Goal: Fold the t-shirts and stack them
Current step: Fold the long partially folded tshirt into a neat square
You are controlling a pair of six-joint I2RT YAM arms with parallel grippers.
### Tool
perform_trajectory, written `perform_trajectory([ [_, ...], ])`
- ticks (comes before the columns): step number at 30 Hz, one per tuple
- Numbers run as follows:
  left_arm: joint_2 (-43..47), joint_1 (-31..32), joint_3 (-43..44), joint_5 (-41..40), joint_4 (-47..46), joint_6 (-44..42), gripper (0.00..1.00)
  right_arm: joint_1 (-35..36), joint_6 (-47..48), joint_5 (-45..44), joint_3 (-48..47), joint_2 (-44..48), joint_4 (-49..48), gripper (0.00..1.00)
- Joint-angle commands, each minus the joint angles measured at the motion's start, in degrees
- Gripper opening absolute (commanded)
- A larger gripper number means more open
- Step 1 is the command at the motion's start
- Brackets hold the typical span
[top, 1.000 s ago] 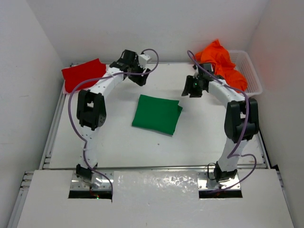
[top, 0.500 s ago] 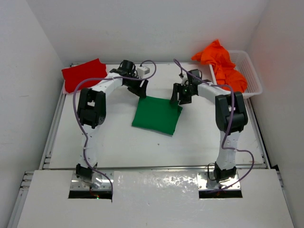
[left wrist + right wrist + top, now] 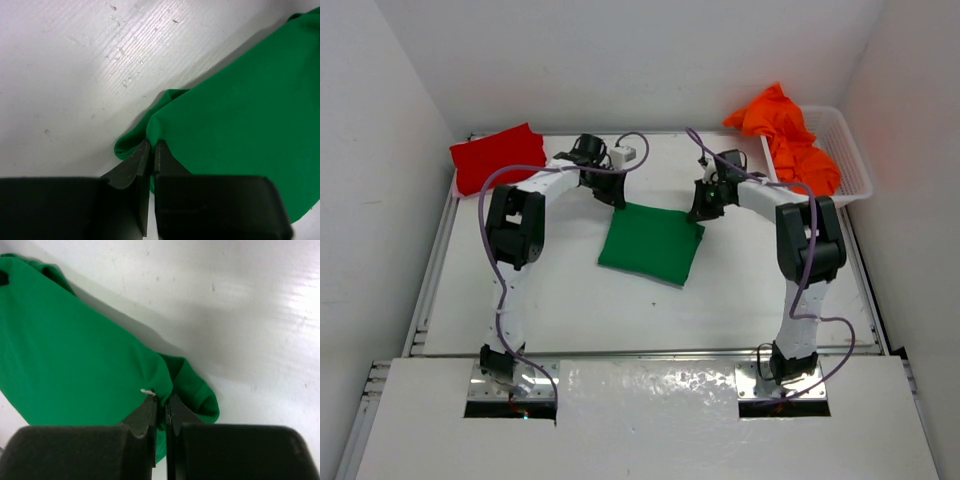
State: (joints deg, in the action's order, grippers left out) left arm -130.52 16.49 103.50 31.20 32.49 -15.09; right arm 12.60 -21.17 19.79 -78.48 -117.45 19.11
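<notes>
A folded green t-shirt (image 3: 650, 243) lies flat in the middle of the table. My left gripper (image 3: 618, 200) is shut on its far left corner (image 3: 152, 131), pinching a fold of green cloth. My right gripper (image 3: 696, 212) is shut on the far right corner (image 3: 167, 385) in the same way. A folded red t-shirt (image 3: 497, 155) rests at the far left edge. A crumpled orange t-shirt (image 3: 788, 135) spills out of the white basket (image 3: 850, 150) at the far right.
White walls close in the table on the left, right and far sides. The basket stands against the right wall. Both arms' purple cables loop above the far half of the table.
Both grippers came down from above the far table onto the green t-shirt's far corners and shut on the cloth. The shirt itself has not shifted.
</notes>
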Motion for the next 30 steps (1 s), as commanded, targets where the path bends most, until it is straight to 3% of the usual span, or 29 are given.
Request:
perform_trajectory([
  [1,5.4,0.5,-0.3,1.2,-3.0,0.9,0.00,0.9,1.7,-4.3,3.4,7.8,-3.4,0.03],
  [15,10.7,5.0,-2.8,0.1,-4.2,-0.6,0.00,1.6,-1.9,-12.5,13.2,19.1,-4.6,0.00],
  [20,8.3,6.0,-1.8,-1.8,-6.3,0.1,0.00,0.8,-4.8,-13.8,14.1,16.6,-3.4,0.00],
  [24,5.5,6.9,-2.1,-5.5,-8.1,0.0,0.01,0.1,-8.4,-19.7,15.4,16.2,-4.6,0.00],
  [25,4.9,6.9,-1.9,-6.1,-8.4,0.2,0.05,0.1,-9.1,-19.7,15.5,15.9,-4.7,0.00],
  [27,2.9,7.0,-1.4,-8.1,-9.3,0.9,0.23,0.0,-9.1,-21.2,15.0,14.2,-3.9,0.02],
  [30,0.2,6.9,1.4,-14.1,-8.8,2.3,0.43,0.0,-8.1,-24.3,12.0,10.9,0.2,0.19],
])
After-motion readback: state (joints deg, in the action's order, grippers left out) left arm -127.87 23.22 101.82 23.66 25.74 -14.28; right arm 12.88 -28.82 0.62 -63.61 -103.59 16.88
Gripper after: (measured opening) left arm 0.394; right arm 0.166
